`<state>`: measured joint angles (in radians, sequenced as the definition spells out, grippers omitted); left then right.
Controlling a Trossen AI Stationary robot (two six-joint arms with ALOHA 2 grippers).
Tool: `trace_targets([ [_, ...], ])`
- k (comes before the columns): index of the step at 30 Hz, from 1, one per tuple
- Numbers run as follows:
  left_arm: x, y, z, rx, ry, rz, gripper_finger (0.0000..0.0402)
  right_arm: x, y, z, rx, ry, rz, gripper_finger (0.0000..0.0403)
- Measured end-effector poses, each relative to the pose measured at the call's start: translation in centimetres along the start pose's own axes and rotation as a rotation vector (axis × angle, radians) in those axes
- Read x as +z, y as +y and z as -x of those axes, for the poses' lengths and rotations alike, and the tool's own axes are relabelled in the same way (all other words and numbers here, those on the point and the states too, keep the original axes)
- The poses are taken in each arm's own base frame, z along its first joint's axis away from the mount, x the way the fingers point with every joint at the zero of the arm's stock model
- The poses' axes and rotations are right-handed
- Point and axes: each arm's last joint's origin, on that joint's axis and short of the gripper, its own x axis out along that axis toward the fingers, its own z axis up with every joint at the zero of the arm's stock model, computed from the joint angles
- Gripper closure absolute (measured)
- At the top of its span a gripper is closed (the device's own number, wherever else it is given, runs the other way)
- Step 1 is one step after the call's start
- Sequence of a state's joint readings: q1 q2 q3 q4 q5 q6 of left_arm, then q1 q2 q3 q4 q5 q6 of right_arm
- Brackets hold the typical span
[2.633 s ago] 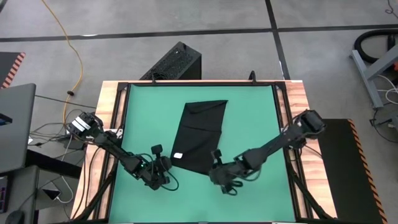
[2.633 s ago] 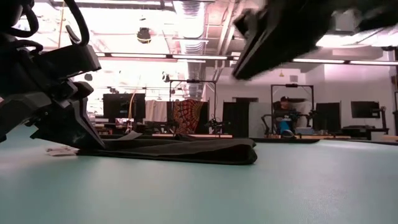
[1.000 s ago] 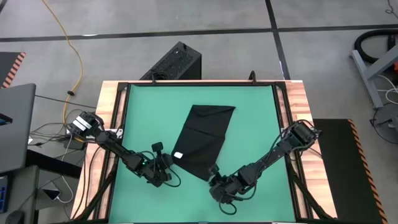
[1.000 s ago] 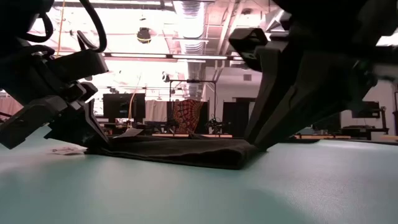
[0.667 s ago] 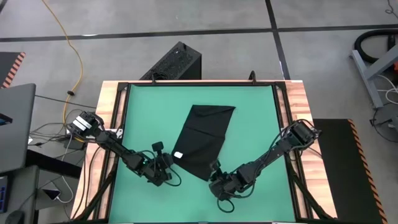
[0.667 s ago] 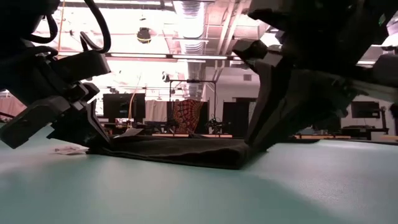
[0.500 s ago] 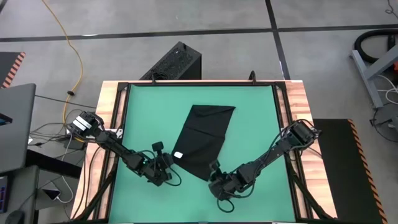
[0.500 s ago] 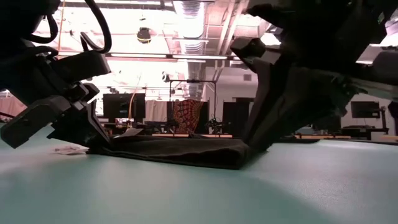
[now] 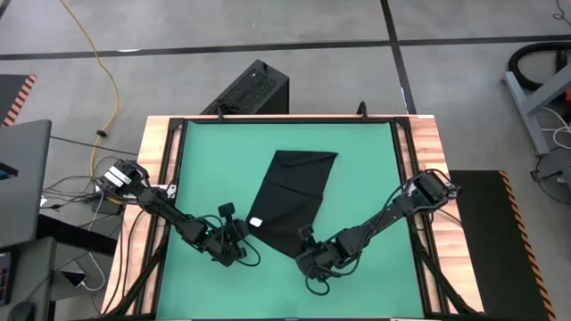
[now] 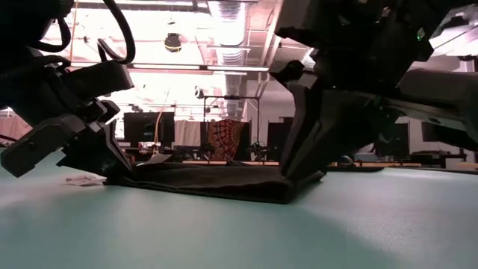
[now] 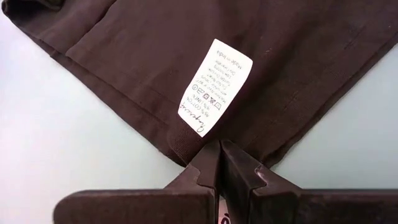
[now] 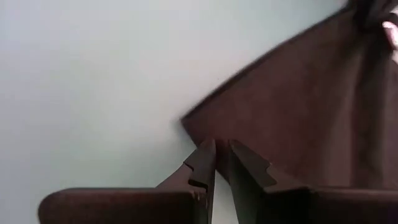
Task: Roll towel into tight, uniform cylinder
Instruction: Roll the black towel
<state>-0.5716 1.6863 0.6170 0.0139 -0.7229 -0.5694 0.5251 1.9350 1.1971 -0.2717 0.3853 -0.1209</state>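
The black towel lies folded and flat on the green mat, slanting from far right to near left. Its white tag is at the near left corner. My left gripper is shut at that corner, just beside the tag. My right gripper stands at the towel's near right corner, its fingers together but for a thin slit. In the low view the towel lies between the left gripper and the right gripper. My left gripper has its shut fingertips on the towel's hem at the near left corner, below the tag. The fingers slant down from the table's near left. The corner lies on the mat; the fingers hide whether cloth is between them. My right gripper has its fingertips at the towel's near right corner, coming down from the near right. In the low view a fingertip stands on the towel's end, which lies flat on the mat. I cannot tell whether cloth is between the fingers.
A black ribbed box stands on the floor beyond the table's far edge. Wooden borders and a black frame run round the mat. Bare mat lies to the left and right of the towel.
My right gripper has moved toward the table's far left, from just beyond the towel's near corner up onto it. The towel and my left gripper have kept still.
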Motion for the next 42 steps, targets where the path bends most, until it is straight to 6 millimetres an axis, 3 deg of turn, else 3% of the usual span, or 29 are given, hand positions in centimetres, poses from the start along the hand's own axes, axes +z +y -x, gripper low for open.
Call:
trace_targets([
  [13, 0.0, 0.0, 0.0, -0.013, 0.008, -0.005, 0.0401, -1.1, 0.6, -0.6, 0.071, -0.016, -0.022, 0.0337],
  [21, 0.0, 0.0, 0.0, -0.016, 0.012, -0.006, 0.0401, 1.3, 1.0, 3.9, -0.079, -0.129, 0.094, 0.0349],
  [27, 0.0, 0.0, 0.0, -0.014, 0.009, -0.005, 0.0401, 0.9, 0.4, 1.3, -0.047, -0.118, 0.061, 0.0364],
  [31, 0.0, 0.0, 0.0, -0.012, 0.01, -0.002, 0.0401, 0.2, 1.2, -0.7, 0.0, -0.088, 0.069, 0.0374],
  [42, 0.0, -0.1, 0.0, -0.015, 0.013, -0.002, 0.0401, -0.2, 1.5, -1.4, 0.076, -0.061, 0.018, 0.0379],
])
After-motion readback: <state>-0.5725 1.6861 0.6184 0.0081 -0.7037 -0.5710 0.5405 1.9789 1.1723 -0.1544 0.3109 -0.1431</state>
